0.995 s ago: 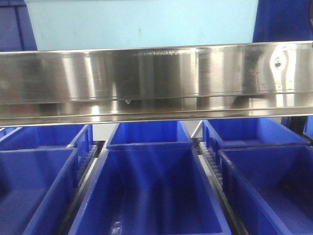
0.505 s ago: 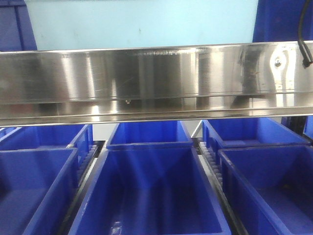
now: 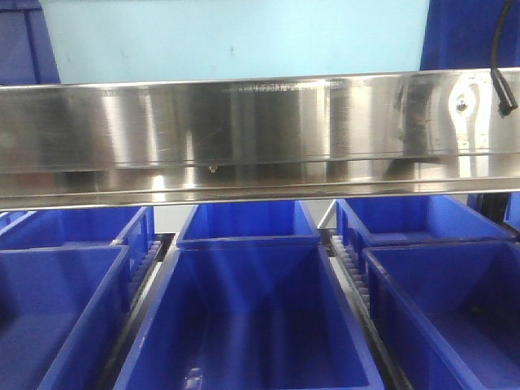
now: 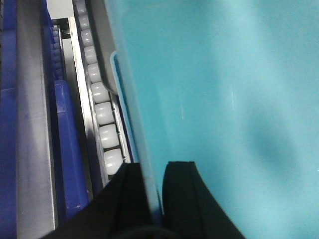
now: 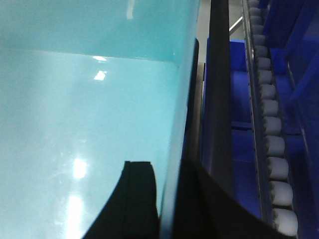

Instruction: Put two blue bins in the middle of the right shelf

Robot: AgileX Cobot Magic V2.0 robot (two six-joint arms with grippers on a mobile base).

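A light blue bin [image 3: 236,41] fills the top of the front view, behind the steel shelf rail [image 3: 244,130]. In the left wrist view my left gripper [image 4: 153,172] is shut on the bin's left wall [image 4: 130,114], one black finger on each side of it. The right wrist view shows my right gripper [image 5: 167,172] shut on the bin's right wall [image 5: 182,99], one finger inside over the pale floor [image 5: 89,99] and one outside. Neither gripper shows in the front view.
Dark blue bins [image 3: 252,325] stand in rows on the level below the rail, several side by side. White roller tracks [image 4: 102,112] run beside the held bin on the left, and more rollers [image 5: 274,144] on the right. A black cable [image 3: 502,81] hangs at the upper right.
A black cable has come into view at the upper right of the front view and shifted slightly left and down. The bins and the rail look unchanged.
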